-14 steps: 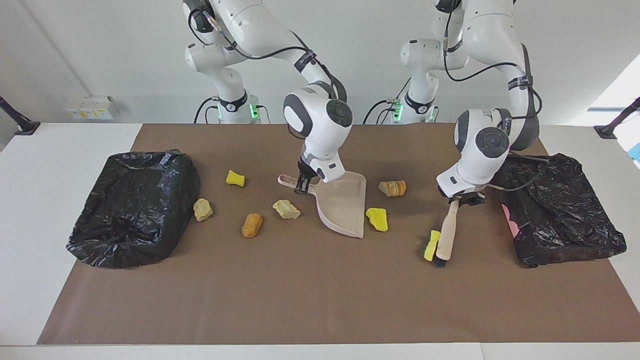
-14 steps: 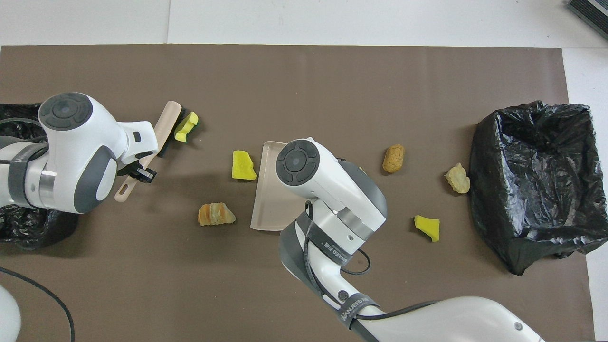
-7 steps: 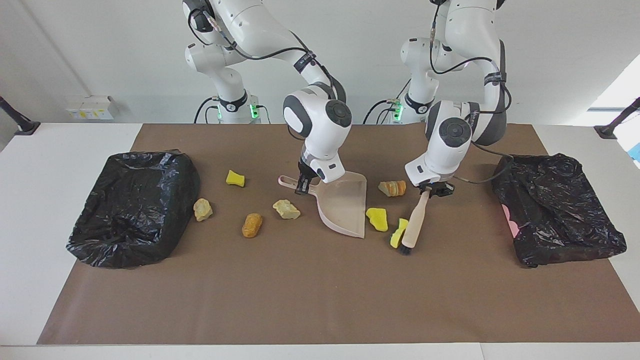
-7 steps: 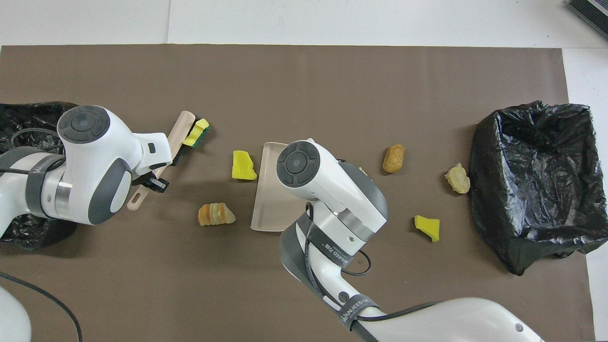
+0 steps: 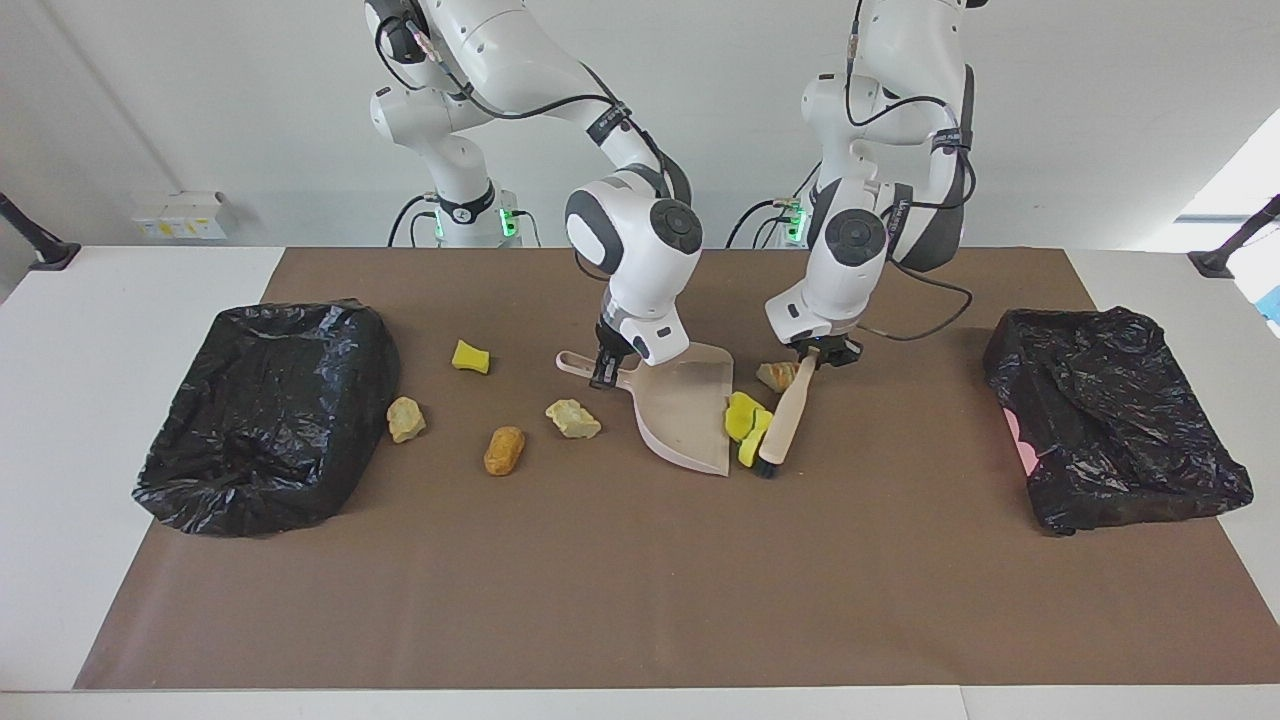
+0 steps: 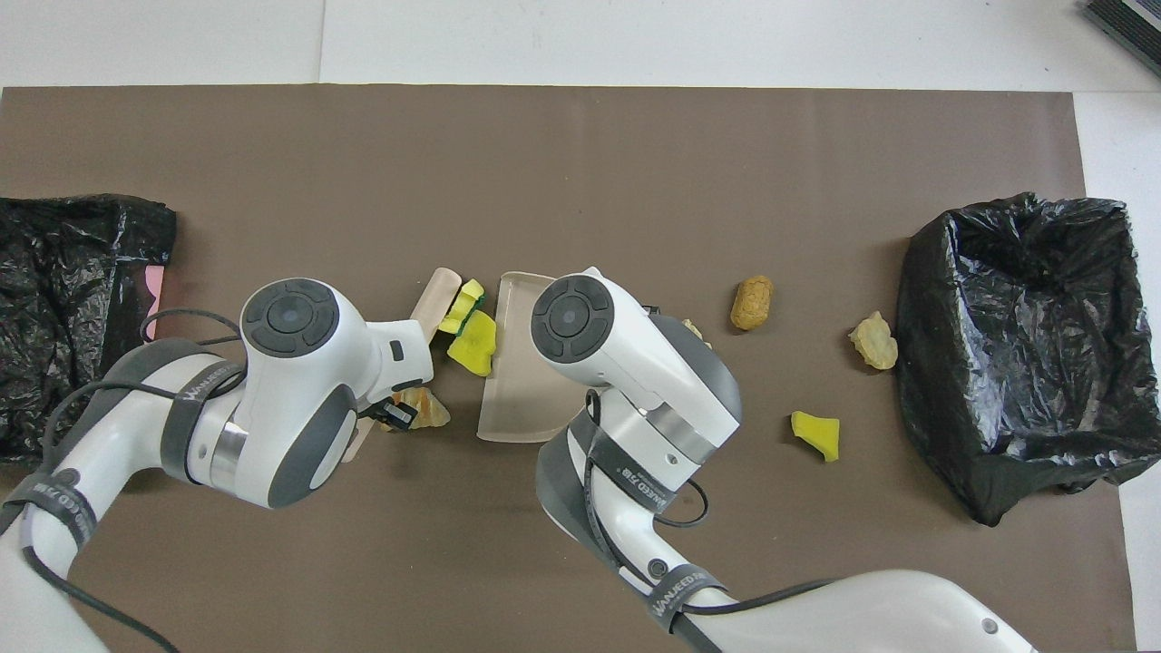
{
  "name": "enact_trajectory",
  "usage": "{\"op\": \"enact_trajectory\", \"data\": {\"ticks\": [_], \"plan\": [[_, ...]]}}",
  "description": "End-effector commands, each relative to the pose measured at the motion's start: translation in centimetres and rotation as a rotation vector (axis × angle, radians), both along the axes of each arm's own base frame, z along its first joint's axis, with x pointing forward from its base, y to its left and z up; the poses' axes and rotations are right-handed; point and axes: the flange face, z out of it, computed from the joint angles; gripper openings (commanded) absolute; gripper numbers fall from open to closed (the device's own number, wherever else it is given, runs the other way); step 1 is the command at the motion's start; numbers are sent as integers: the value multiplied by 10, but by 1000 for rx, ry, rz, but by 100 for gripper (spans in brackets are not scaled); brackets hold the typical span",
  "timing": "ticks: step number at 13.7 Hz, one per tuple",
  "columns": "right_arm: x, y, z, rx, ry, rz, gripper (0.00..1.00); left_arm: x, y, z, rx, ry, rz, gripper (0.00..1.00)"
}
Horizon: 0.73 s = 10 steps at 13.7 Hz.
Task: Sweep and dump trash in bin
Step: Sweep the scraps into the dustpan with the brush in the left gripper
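On the brown-papered bench (image 5: pixel 620 590), the left tool (image 5: pixel 818 352) clenches the smooth beige brush (image 5: pixel 783 420), its bristles pressing two spongy yellow lumps (image 5: pixel 745 418) against the glossy pink dustpan (image 5: pixel 690 410) gripped by the right tool (image 5: pixel 603 370).

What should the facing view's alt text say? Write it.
The left pincer holds a brush pushing two yellow chunks against the dustpan held by the right pincer. Other trash lumps lie on the brown mat between two black bags.
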Motion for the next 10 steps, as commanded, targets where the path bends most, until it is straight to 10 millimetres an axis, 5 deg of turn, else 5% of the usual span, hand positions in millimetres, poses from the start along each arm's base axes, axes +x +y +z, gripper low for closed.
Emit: {"op": "enact_trajectory", "data": {"ticks": [1, 4, 8, 10], "plan": [[-5, -3, 1, 14, -8, 58, 0, -22, -22, 7, -21, 14, 44, 0], [-5, -4, 0, 11, -6, 57, 0, -39, -43, 14, 11, 53, 130, 0], [-4, -5, 1, 8, -8, 64, 0, -28, -36, 51, 19, 12, 314, 0], [-3, -5, 1, 9, -9, 66, 0, -24, -11, 67, 32, 24, 393, 0]]}}
